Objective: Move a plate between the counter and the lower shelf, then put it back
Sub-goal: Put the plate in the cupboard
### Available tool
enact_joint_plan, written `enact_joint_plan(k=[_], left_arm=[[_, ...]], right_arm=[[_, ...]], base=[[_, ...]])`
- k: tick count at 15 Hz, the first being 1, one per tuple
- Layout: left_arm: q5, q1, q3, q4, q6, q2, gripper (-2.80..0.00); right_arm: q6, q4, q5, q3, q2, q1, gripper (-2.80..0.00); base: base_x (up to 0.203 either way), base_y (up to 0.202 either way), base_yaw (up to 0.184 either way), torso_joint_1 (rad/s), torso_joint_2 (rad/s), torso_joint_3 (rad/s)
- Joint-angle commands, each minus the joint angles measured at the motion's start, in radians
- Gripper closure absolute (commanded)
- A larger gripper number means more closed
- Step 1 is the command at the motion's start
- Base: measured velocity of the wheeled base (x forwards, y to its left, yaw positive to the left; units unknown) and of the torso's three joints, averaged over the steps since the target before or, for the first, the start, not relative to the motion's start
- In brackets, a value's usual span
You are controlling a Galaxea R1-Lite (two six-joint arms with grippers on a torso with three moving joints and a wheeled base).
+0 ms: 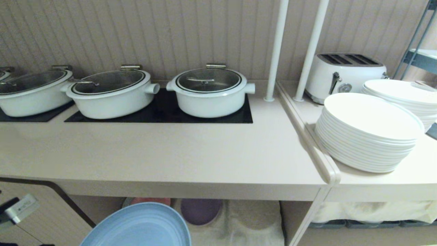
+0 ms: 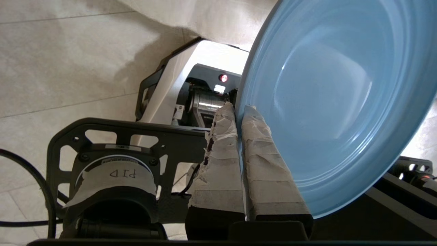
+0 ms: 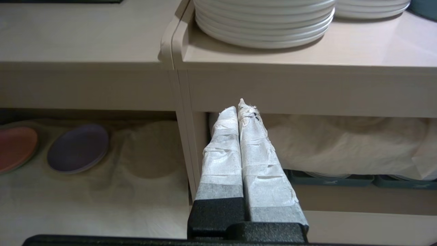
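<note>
From the head view, the counter runs long and beige across the room, with three white lidded pots lined up on black hob panels at the back. To the right, past a raised rail, a stack of white dinner plates sits beside a white toaster. The light-blue plate shows at the bottom of the view, below the counter's front edge and in front of the lower shelf, where a purple plate and the edge of a pink plate lie on the white cloth.

In the left wrist view, the left gripper has its tape-wrapped fingers pinched onto the rim of the plate, one finger on each face. The plate stands tilted, nearly on edge, with the tiled floor and part of the robot's base behind it.

In the right wrist view, the right gripper hangs idle in front of the upright that divides the shelves, its taped fingers pressed together on nothing. The purple plate and pink plate rest on the cloth of the lower shelf to one side; the neighbouring compartment holds dark trays under a white cloth.
</note>
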Motion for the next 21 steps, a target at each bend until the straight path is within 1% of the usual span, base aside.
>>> enact_joint_plan(k=[1, 5, 10, 21], left_arm=[[-0.001, 0.0, 0.001, 0.005, -0.003, -0.007, 0.0], [-0.001, 0.0, 0.007, 0.009, -0.004, -0.031, 0.0], [0.0, 0.0, 0.078, 0.001, 0.013, -0.104, 0.0], [0.0, -0.002, 0.08, 0.001, 0.014, -0.106, 0.0]], right_arm=[[0.0, 0.0, 0.0, 0.0, 0.002, 0.0, 0.0], [0.0, 0.0, 0.0, 0.0, 0.002, 0.0, 0.0], [0.0, 0.001, 0.0, 0.0, 0.002, 0.0, 0.0], [0.002, 0.001, 0.0, 0.0, 0.002, 0.0, 0.0]], base=[[0.0, 0.0, 0.0, -0.168, 0.34, 0.188], [0.0, 0.0, 0.0, -0.167, 0.36, 0.194], [0.0, 0.0, 0.0, -0.228, 0.5, 0.265], [0.0, 0.0, 0.0, -0.23, 0.52, 0.292]])
